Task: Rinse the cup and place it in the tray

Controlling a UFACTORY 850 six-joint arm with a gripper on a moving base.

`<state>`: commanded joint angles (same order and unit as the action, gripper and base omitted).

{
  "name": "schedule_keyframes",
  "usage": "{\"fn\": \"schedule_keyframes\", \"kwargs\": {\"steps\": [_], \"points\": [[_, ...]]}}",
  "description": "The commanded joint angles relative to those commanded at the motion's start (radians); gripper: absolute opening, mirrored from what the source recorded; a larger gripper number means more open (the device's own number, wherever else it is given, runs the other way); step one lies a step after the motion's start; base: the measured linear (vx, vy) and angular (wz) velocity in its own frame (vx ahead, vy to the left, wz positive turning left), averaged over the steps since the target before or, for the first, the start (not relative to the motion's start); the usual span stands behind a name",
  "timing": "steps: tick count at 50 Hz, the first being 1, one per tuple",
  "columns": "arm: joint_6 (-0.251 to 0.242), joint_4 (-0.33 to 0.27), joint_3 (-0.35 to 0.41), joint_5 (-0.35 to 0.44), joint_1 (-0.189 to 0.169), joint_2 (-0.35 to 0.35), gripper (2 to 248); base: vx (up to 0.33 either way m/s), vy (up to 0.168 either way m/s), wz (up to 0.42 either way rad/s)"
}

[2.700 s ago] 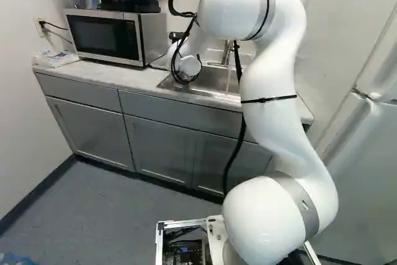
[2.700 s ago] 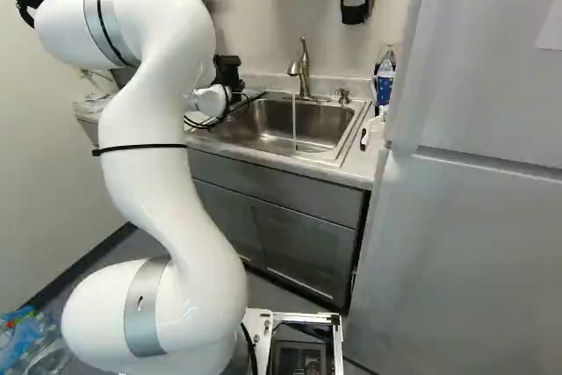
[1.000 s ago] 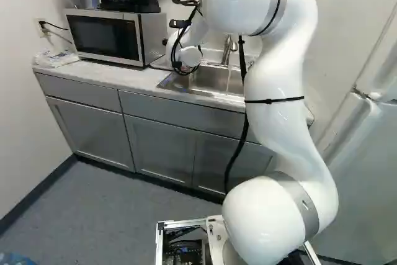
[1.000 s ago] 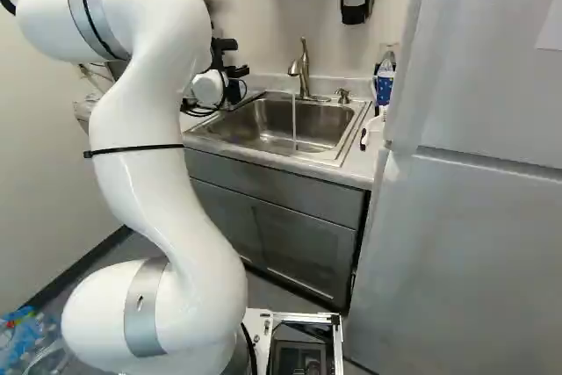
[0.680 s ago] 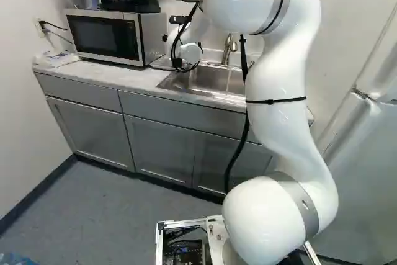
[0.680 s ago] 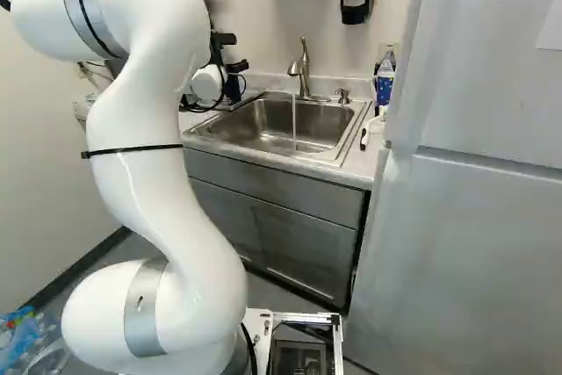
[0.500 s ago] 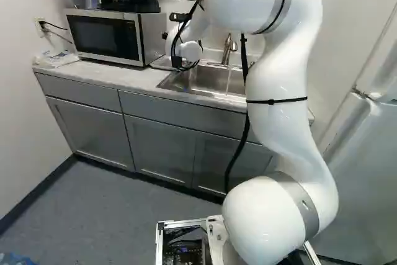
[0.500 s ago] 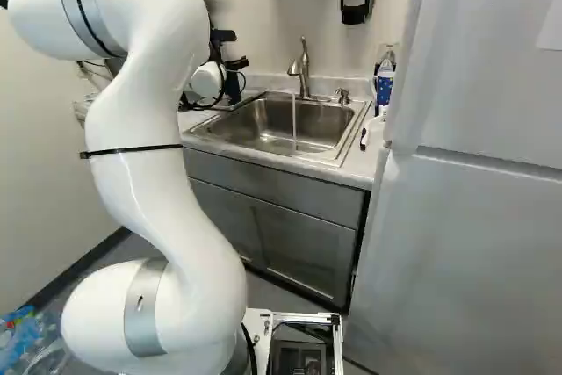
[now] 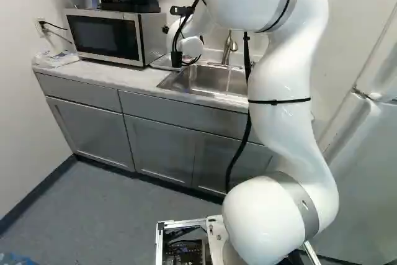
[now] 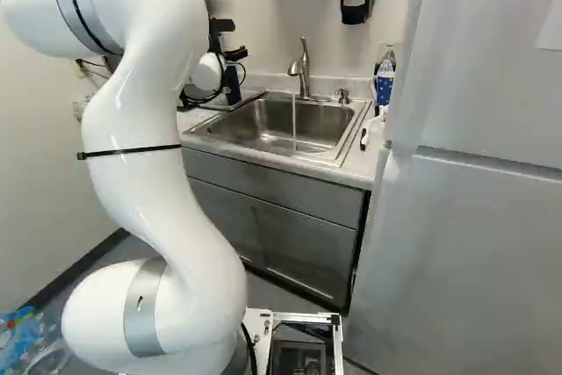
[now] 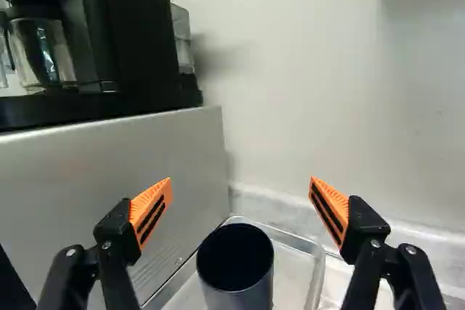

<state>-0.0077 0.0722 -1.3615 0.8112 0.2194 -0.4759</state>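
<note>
two orange pads [image 11: 151,212]: held wide apart; nothing is pinched between them, so the gripper [image 11: 241,182] is judged to be released.
cup [image 11: 236,270]: stood upright in the tray [image 11: 292,275], mouth up, beside the microwave [image 9: 102,36]; it is seen between the spread fingers and lower than their tips, with no contact visible.
step in hand: judged to be the clearing of the gripper from a placed cup; whether the cup has been rinsed cannot be told.
clearance: the fingers are best kept wide until the rim is fully passed; a slow, straight retreat is called for, with no roll of the wrist; a sideways drift could let one finger catch the rim and tip the cup, or let the other be scraped along the microwave.
tray rim: best left untouched, since the cup could be rocked by a nudge.
arm [image 9: 279,110]: risen from its lowest joint in a tall s-bend; its upper part is carried forward over the counter [image 9: 136,81], the wrist brought low by the microwave, the gripper aimed past it towards the wall [image 11: 298,70].
faucet [image 10: 303,72]: left running; a thin stream [image 10: 294,120] is let fall into the sink [image 10: 263,133].
</note>
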Motion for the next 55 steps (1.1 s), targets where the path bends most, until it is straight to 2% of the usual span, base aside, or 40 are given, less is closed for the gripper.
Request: {"fn": "schedule_keyframes", "kwargs": {"steps": [25,42,55], "points": [[0.000,-0.004,-0.009,0.000,-0.050,0.035,247,0.000,0.000,0.000],[0.000,-0.004,-0.037,-0.004,-0.051,0.043,247,0.000,0.000,0.000],[0.000,-0.004,-0.059,-0.046,-0.051,0.047,247,0.000,0.000,0.000]]}}
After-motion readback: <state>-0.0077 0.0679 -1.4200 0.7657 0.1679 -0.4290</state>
